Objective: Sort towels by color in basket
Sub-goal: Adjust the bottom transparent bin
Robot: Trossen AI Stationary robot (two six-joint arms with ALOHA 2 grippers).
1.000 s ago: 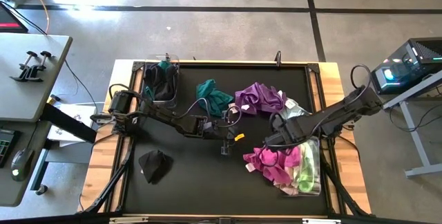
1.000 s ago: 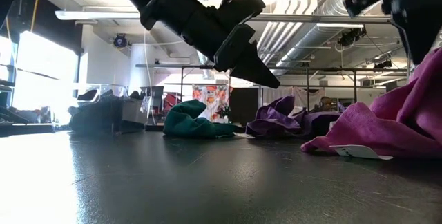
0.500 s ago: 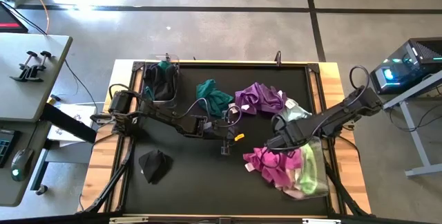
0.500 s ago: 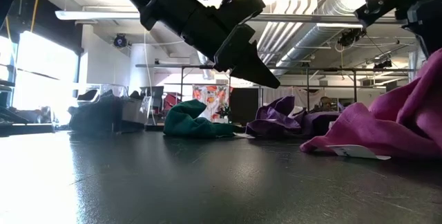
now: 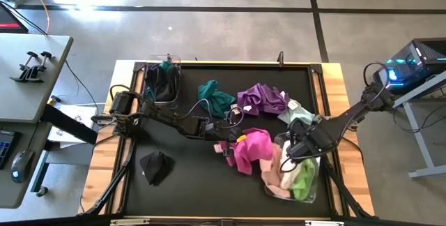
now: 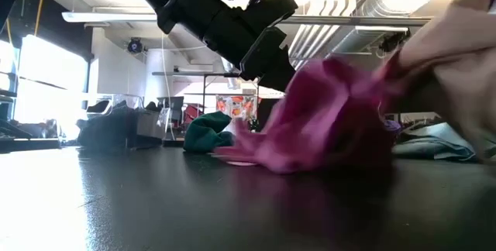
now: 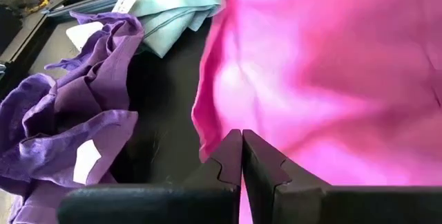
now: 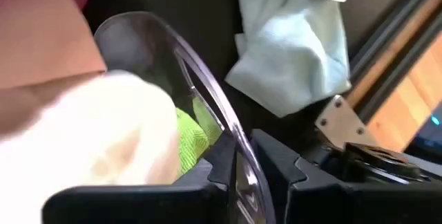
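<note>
1. Right gripper (image 5: 298, 149) is clamped on the thin rim of the clear plastic basket (image 5: 311, 187) at the mat's 4 o'clock. The right wrist view shows one finger on each side of the wall.
2. The basket looks tipped toward 9 o'clock. The crumpled magenta cloth towel (image 5: 249, 149) lies on the black mat (image 5: 188, 184) at its mouth. The pale pink towel (image 5: 273, 174) and lime green towel (image 5: 304, 177) sit in the opening.
3. Left gripper (image 5: 224, 148) is fingers together and empty at mat centre, just at 9 o'clock of the magenta towel.
4. Doing it well: keep the rim pinch square, since thin plastic can slip or flex. Tilt slowly so the colours don't all come out in one heap.
5. Keep the load off the mint towel (image 5: 300, 114) at 12 o'clock of the basket.
</note>
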